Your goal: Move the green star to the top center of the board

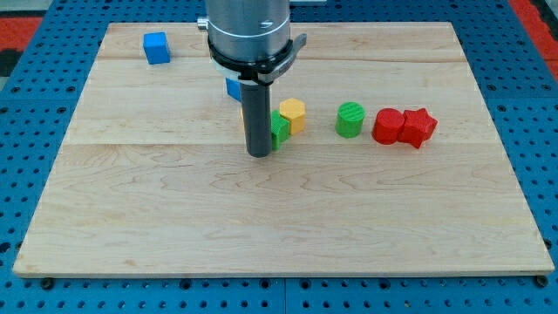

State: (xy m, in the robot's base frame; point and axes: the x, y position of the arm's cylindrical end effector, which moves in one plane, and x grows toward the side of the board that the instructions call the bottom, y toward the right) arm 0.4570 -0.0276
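Note:
The green star (279,128) sits near the board's middle, mostly hidden behind my rod, with only its right side showing. My tip (259,154) rests on the board just left of and slightly below the star, touching or nearly touching it. A yellow hexagonal block (293,114) stands right against the star's upper right side.
A blue block (233,88) peeks out behind the rod, above the star. A blue cube (157,47) lies at the top left. A green cylinder (350,119), a red cylinder (388,126) and a red star (418,127) line up to the right on the wooden board (279,218).

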